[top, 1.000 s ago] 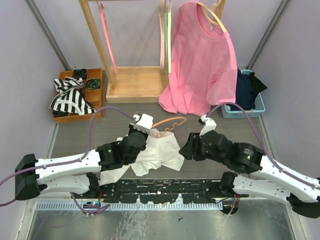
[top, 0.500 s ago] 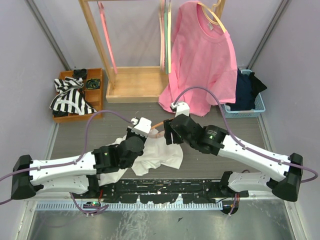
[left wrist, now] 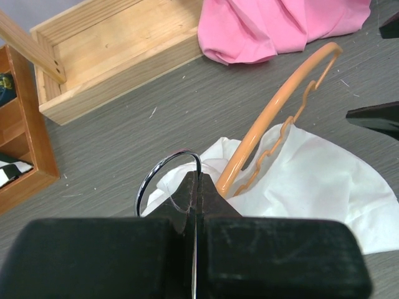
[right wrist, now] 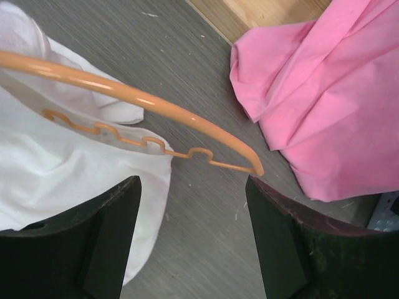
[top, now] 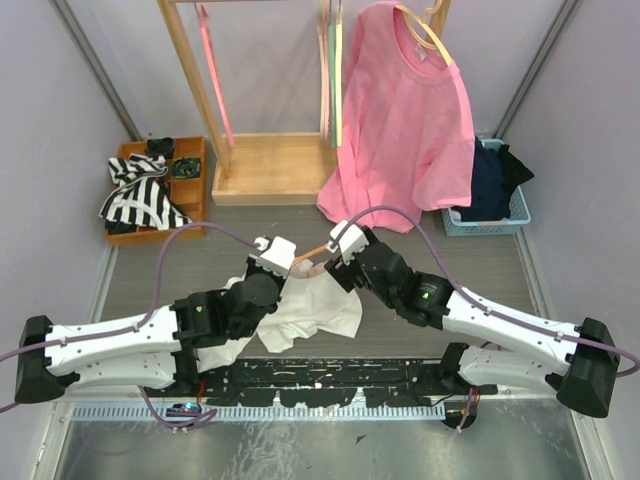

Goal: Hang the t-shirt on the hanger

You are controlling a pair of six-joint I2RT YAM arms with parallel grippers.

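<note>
Grey wood-grain table | lilac walls | left hand clenched on hanger | right hand released above t-shirt

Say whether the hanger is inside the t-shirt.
Partly: the hanger near its hook sits among the t-shirt's folds; its far end sticks out bare.

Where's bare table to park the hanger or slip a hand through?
Bare: left, between wooden tray and left arm; right, between blue basket and right arm. Crowded: centre, where t-shirt, hanger, left fingers and right fingers meet.
</note>
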